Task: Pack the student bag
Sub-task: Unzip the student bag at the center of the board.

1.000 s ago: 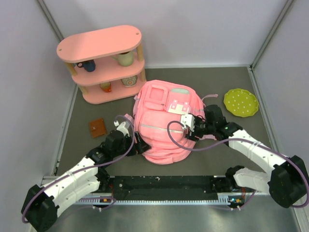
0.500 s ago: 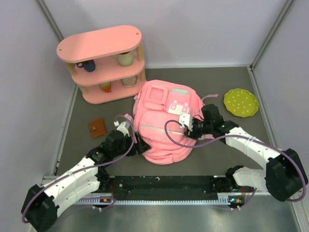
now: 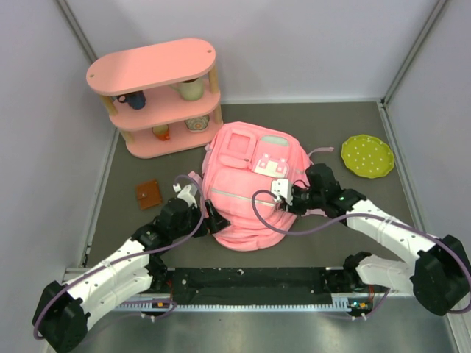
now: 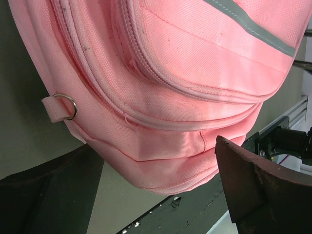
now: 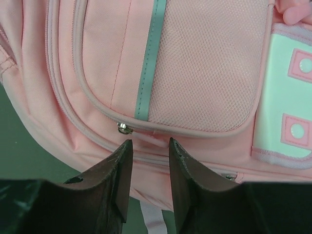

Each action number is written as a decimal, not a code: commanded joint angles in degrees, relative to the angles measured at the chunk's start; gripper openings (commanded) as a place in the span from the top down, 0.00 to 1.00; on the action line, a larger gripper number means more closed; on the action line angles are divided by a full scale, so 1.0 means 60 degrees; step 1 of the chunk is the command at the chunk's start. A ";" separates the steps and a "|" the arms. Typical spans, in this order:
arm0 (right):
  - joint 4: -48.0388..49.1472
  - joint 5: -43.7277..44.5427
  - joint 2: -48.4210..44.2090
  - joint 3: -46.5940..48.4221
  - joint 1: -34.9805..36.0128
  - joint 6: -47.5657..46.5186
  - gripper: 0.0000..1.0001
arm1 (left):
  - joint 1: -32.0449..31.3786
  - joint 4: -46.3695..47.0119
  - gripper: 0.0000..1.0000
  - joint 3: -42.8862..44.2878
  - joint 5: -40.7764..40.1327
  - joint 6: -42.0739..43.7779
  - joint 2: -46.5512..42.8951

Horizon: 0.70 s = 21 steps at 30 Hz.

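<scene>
**At Table Centre: Student Bag [image 3: 246, 195] Flanked by Both Grippers**

Near the middle of the table [image 3: 331, 121] the bag lies flat, front pockets up, presumably so its zippers face the arms. The left gripper [image 3: 213, 219] faces the bag's near left edge with jaws spread wide, probably to steady it. The right gripper [image 5: 146, 148] hovers over the right side, jaws drawn to a slim gap and pinching nothing, just beside a zipper slider [image 5: 124, 127]. Only the right wrist view shows that slider. Only the left wrist view shows a metal ring [image 4: 68, 105] on a side loop.
</scene>
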 commanded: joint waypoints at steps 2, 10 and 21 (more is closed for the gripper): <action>-0.0364 -0.0251 -0.0637 -0.0312 0.0342 0.0449 0.68 | -0.0012 0.0660 0.03 -0.0082 0.0032 -0.0037 -0.0002; -0.0627 -0.0134 -0.0652 -0.0313 0.0782 0.0669 0.69 | -0.0012 0.0675 0.03 -0.0097 -0.0011 -0.0081 -0.0090; -0.0101 0.0539 -0.0198 -0.0401 0.1148 0.0845 0.69 | -0.0012 0.0514 0.03 -0.0170 -0.0070 -0.0125 -0.0309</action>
